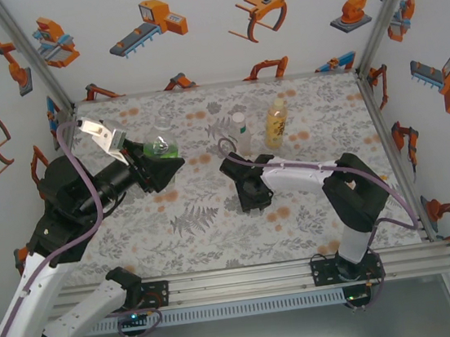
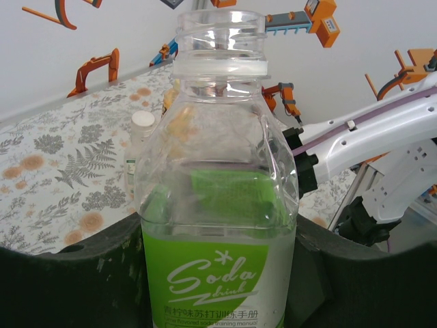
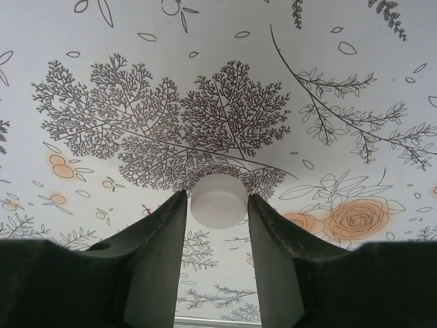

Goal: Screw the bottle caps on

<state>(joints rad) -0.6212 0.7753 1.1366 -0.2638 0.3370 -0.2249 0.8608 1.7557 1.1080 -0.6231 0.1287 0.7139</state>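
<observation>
The left claw (image 1: 162, 158) is shut tight on a clear plastic bottle with a green label (image 2: 218, 205), one black finger on each side of its lower part. In the left wrist view the bottle stands straight up and down, with its open mouth (image 2: 220, 31) at the top and no lid on it. The label has white letters that say "Soda". This bottle is held high over the left side of the flowery counter (image 1: 190, 222). In the middle of the counter, the right claw (image 3: 217, 205) points down at a small round white plastic cap (image 3: 218, 198). The cap lies flat on the counter, right between the two black fingers. The fingers are only a little way apart and very close to its sides, but I cannot tell if they are squeezing it. Behind that claw, near the back of the counter, a thin clear bottle with a white lid (image 1: 242, 133) stands up. Just to its right stands a brown-yellow bottle with a yellow label (image 1: 276, 123).
</observation>
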